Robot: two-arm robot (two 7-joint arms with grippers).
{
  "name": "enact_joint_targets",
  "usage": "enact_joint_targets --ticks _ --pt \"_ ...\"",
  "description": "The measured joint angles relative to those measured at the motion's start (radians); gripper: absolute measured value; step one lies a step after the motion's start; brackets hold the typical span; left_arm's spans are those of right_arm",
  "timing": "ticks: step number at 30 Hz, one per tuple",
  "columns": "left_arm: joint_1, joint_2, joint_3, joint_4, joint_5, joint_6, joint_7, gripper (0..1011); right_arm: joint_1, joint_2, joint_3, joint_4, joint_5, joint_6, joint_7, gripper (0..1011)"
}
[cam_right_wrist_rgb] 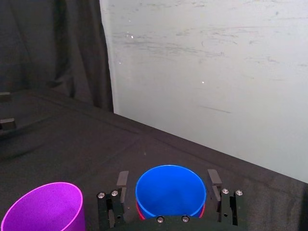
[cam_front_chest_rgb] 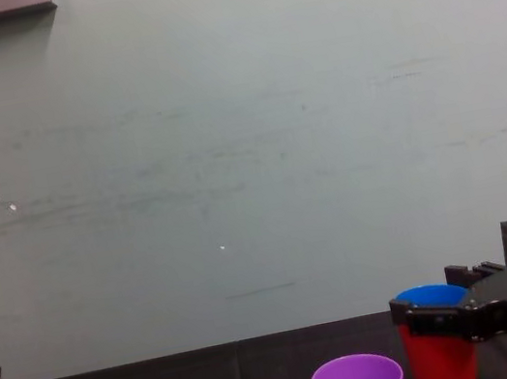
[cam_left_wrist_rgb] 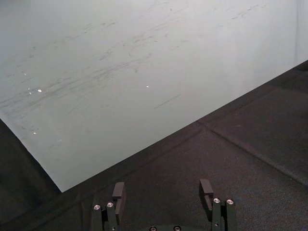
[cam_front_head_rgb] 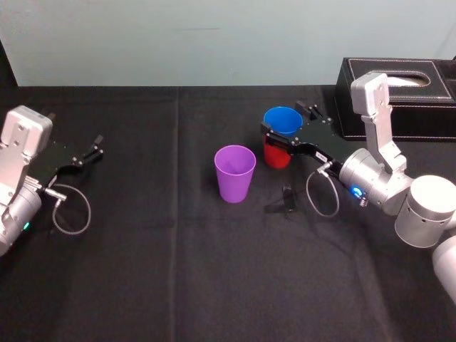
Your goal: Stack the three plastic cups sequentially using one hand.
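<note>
Blue cup (cam_front_head_rgb: 283, 120) within right end effector (cam_front_head_rgb: 288, 122), atop red cup (cam_front_head_rgb: 276, 157).

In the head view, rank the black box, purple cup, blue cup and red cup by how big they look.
Largest: black box.
Next: purple cup.
Last, unranked: blue cup and red cup. The blue sits inside the red, each shows only in part, and they look about alike.

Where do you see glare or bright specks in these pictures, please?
Right wrist view: the rim of the purple cup glows brightly, and small white specks dot the wall. Left wrist view: glints and pale streaks on the wall. Chest view: a few specks on the wall's left part. Head view: even light, no glare on the black cloth.
</note>
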Motion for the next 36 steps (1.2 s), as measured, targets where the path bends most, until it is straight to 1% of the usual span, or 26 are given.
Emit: enact_joint_targets --ticks 9,11,16,17,20,21,22,25,26,27,30,31,36 --pt "0.000 0.000 0.000 0.000 0.000 0.000 0.000 1005 0.000 0.001 0.000 -0.004 0.001 0.000 0.000 1003" --pt "0.000 0.000 0.000 0.000 0.000 0.000 0.000 1005 -0.003 0.003 0.004 -0.016 0.003 0.001 0.000 1002" --pt "0.000 0.000 0.000 0.000 0.000 0.000 0.000 1005 -0.026 0.019 0.020 -0.083 0.016 0.022 0.000 1003" --pt "0.000 0.000 0.000 0.000 0.000 0.000 0.000 1005 -0.037 0.026 0.023 -0.108 0.022 0.030 0.001 1003" --pt "0.000 0.000 0.000 0.000 0.000 0.000 0.000 1005 -0.058 0.038 0.030 -0.150 0.034 0.041 0.004 1003" --pt "0.000 0.000 0.000 0.000 0.000 0.000 0.000 1005 -0.076 0.047 0.033 -0.179 0.043 0.049 0.006 1002" --pt "0.000 0.000 0.000 0.000 0.000 0.000 0.000 1005 -0.084 0.050 0.034 -0.190 0.046 0.051 0.007 1002" --pt "0.000 0.000 0.000 0.000 0.000 0.000 0.000 1005 -0.134 0.077 0.038 -0.256 0.062 0.056 0.014 1002" --pt "0.000 0.000 0.000 0.000 0.000 0.000 0.000 1005 -0.134 0.077 0.038 -0.256 0.062 0.056 0.014 1003" --pt "0.000 0.000 0.000 0.000 0.000 0.000 0.000 1005 -0.157 0.089 0.038 -0.281 0.067 0.054 0.019 1003" --pt "0.000 0.000 0.000 0.000 0.000 0.000 0.000 1005 -0.192 0.107 0.035 -0.309 0.073 0.048 0.028 1004" --pt "0.000 0.000 0.000 0.000 0.000 0.000 0.000 1005 -0.215 0.118 0.032 -0.323 0.075 0.043 0.033 1004" --pt "0.000 0.000 0.000 0.000 0.000 0.000 0.000 1004 -0.283 0.146 0.024 -0.352 0.086 0.021 0.050 1003"
